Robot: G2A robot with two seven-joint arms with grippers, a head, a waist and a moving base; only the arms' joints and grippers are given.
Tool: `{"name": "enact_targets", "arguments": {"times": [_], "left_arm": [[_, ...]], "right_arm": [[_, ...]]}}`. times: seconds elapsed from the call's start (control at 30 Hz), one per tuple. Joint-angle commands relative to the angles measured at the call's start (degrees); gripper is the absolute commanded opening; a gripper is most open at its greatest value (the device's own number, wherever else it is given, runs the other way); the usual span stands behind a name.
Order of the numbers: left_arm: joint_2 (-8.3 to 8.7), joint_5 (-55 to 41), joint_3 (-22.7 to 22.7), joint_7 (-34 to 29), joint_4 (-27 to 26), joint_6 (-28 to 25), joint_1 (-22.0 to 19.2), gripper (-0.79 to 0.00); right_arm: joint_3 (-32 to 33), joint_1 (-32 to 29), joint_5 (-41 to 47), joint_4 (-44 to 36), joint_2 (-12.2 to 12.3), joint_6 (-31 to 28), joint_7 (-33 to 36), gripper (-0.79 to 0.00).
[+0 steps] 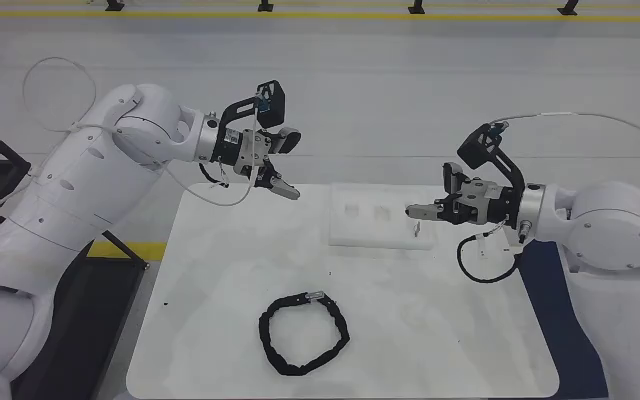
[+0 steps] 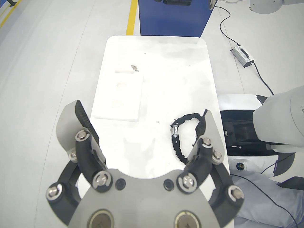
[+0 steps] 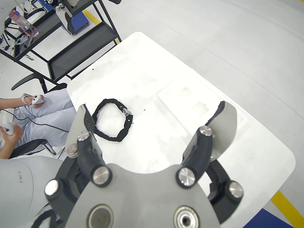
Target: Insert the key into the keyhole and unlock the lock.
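A black fabric-covered chain lock [image 1: 303, 333] lies in a loop on the white table's front middle, its metal cylinder end [image 1: 316, 297] toward the back. The lock [image 2: 185, 119] shows past my left gripper's fingers, and the loop [image 3: 123, 131] lies beside my right gripper's finger. A small metal key [image 2: 135, 67] stands at the right end of a white foam tray [image 1: 380, 215]. My left gripper [image 1: 285, 188] hangs open above the table's back left corner. My right gripper [image 1: 415, 211] is open over the tray's right end, high above the table.
The white table [image 1: 230, 300] has rounded corners. A blue cabinet [image 2: 171, 12] stands beyond the table's right end. A black shelf cart [image 3: 71, 43] stands off its left end. A power adapter with cable [image 2: 242, 55] lies on the floor.
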Motion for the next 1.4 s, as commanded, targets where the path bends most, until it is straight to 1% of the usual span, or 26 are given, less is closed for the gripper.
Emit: {"name": "enact_targets", "arguments": {"times": [0.0, 0.37, 0.47, 0.67, 0.83, 1.07, 1.2, 1.37], "left_arm": [[0.00, 0.0, 0.0, 0.0, 0.0, 0.0, 0.0, -0.001], [0.00, 0.0, 0.0, 0.0, 0.0, 0.0, 0.0, 0.000], [0.00, 0.0, 0.0, 0.0, 0.0, 0.0, 0.0, 0.000], [0.00, 0.0, 0.0, 0.0, 0.0, 0.0, 0.0, 0.000], [0.00, 0.0, 0.0, 0.0, 0.0, 0.0, 0.0, 0.000], [0.00, 0.0, 0.0, 0.0, 0.0, 0.0, 0.0, 0.000], [0.00, 0.0, 0.0, 0.0, 0.0, 0.0, 0.0, 0.000], [0.00, 0.0, 0.0, 0.0, 0.0, 0.0, 0.0, 0.000]], "right_arm": [[0.0, 0.0, 0.0, 0.0, 0.0, 0.0, 0.0, -0.001], [0.1, -0.1, -0.3, 0.2, 0.0, 0.2, -0.4, 0.000], [-0.3, -1.3, -2.5, 2.4, 0.1, 0.9, -2.4, 0.000], [-2.1, -1.4, -6.1, 7.3, 0.3, 1.9, -3.2, 0.000], [-7.5, 0.8, -11.1, 13.7, -0.3, 4.1, -5.3, 0.000], [-17.0, 8.3, -17.9, 25.2, -2.2, 7.9, -8.8, 0.000], [-22.1, 12.9, -19.2, 32.7, -3.7, 9.3, -9.3, 0.000], [-27.6, 17.8, -17.6, 42.2, -6.0, 10.2, -9.2, 0.000]]}}
